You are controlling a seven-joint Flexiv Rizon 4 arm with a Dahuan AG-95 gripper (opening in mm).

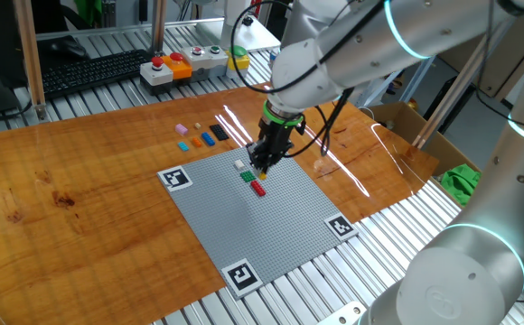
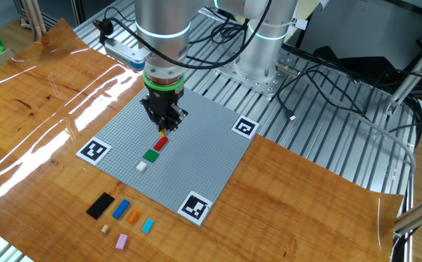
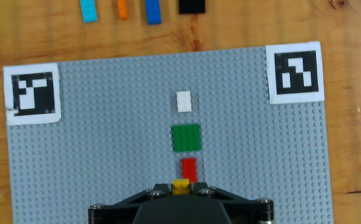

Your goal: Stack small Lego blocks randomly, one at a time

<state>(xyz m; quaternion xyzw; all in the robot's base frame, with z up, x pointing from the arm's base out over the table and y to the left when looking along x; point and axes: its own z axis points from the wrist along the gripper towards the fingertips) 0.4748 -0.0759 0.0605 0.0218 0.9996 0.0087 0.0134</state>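
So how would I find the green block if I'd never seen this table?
Find the big grey studded baseplate with black-and-white tags at its corners. Three blocks sit in a row near its middle. The green block is the middle one, square and widest, between the small white block and the red block.

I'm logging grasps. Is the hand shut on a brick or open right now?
Shut on the yellow brick: the hand view shows it pinched at the hand tips, just beside the red brick on the grey baseplate.

a yellow brick point(image 3: 180, 185) is seen pinched in the jaws above a grey baseplate point(image 3: 93, 162), just beside a red brick point(image 3: 188, 169), with green point(image 3: 187, 137) and white point(image 3: 183, 101) bricks beyond.
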